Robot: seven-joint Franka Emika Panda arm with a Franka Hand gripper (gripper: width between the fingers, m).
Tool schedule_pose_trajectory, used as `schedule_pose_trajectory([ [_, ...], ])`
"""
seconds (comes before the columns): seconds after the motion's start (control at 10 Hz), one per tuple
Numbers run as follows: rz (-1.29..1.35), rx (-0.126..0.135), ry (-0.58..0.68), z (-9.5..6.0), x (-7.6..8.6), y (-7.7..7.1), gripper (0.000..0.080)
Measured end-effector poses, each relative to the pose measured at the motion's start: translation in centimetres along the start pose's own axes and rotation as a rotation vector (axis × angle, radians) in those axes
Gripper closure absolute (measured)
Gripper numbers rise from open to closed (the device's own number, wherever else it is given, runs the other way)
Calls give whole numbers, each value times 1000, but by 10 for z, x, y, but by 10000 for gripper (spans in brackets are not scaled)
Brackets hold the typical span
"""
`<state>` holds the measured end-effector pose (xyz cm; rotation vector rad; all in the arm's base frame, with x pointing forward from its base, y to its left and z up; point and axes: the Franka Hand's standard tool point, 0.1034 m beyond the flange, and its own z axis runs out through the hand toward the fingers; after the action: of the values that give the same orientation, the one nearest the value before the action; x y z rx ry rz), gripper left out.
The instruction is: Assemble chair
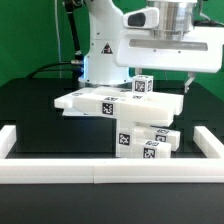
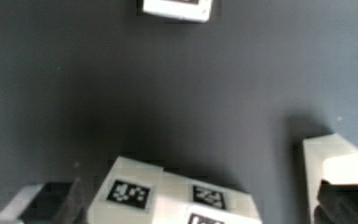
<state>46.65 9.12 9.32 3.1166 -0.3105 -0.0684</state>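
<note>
Several parts: white chair pieces with black-and-white square tags lie together on the dark surface (image 1: 30,110), in the middle of the exterior view.
Flat slab (image 1: 115,102): the widest piece; it lies on top of the other pieces, a little tilted, and I take it as the landmark.
Small cube (image 1: 143,85): stands on the slab, near its far edge, with one tag facing the camera.
Leg blocks (image 1: 150,140): stacked under and in front of the slab, toward the exterior view's right; their tags face the camera. How many blocks there are I cannot tell.
Border rails (image 1: 60,170): long white rails in front of the slab and at both sides of it, the side ones well apart from the pieces.
Hand (image 1: 185,78): hangs above the slab, behind it and toward the exterior view's right; it touches no piece. The fingers stand wide apart and nothing is between them.
Arm (image 1: 105,45): white, rises behind the slab.
Wrist view: it looks down on the dark surface; a white tagged piece (image 2: 167,195) with two or three tags shows at one edge, another white piece (image 2: 336,160) beside it, apart from it. A tagged white thing (image 2: 179,8) shows at the opposite edge; which one it is I cannot tell.
</note>
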Motion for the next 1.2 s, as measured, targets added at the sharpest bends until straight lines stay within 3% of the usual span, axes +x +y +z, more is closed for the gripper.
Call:
schedule_pose_trajectory([
  [0.3,-41,9,-6,2,-38,-18,150],
  [0.5,-84,8,-9,7,-52,-25,150],
  [1.2,-189,1,-7,9,-53,-25,150],
])
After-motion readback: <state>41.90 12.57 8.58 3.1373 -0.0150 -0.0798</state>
